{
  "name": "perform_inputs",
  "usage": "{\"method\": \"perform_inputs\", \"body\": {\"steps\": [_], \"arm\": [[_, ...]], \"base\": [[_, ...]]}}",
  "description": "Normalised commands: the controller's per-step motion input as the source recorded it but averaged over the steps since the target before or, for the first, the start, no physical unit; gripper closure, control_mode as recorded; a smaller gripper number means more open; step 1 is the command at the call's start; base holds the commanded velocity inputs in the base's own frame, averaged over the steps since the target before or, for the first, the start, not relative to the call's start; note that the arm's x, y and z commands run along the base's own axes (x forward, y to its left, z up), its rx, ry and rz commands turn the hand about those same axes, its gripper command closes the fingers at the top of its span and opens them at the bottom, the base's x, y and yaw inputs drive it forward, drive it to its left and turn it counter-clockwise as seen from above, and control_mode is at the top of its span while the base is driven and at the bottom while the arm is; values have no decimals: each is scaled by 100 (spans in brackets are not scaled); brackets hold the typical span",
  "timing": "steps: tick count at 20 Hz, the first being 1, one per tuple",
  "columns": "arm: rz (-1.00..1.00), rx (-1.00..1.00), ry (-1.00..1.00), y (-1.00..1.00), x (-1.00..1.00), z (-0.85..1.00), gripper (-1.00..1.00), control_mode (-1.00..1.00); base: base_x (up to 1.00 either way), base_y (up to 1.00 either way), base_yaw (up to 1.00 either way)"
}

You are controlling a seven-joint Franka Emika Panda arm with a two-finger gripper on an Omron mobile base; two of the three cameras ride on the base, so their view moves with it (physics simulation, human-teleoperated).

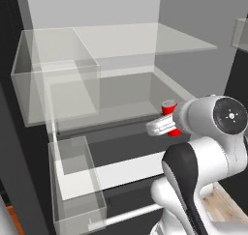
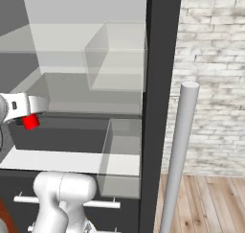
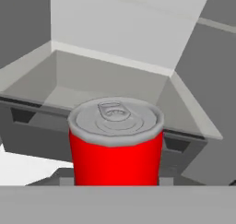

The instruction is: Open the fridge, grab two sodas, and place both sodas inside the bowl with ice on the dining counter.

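Inside the open fridge (image 1: 121,40), the robot's fingers (image 1: 167,125) grip the red can (image 3: 115,144), apparently first soda in hand; next, withdraw toward the bowl.

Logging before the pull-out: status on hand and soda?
Hand shut on red can, inside the open fridge. Can upright, top tab showing. Clear shelf bins off to the side, nothing blocking the way out.

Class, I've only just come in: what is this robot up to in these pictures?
The white arm is reaching into the open fridge. Its tool is at the red soda can, which stands upright and fills the hand view. The can appears to be gripped, though the fingertips themselves are hidden.
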Motion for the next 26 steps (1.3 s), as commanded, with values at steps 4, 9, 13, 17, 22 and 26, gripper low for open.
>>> {"method": "perform_inputs", "body": {"steps": [4,9,13,17,22,26], "arm": [[0,-1,0,0,-23,-6,100,100],[0,0,0,0,0,0,100,100],[0,0,0,0,0,0,100,100],[0,0,0,0,0,0,100,100],[0,0,0,0,0,0,100,100],[0,0,0,0,0,0,100,100]], "base": [[-67,-4,2],[-80,-32,15],[-65,-43,28],[-66,-56,33],[-81,-50,37],[-98,-37,40]]}}
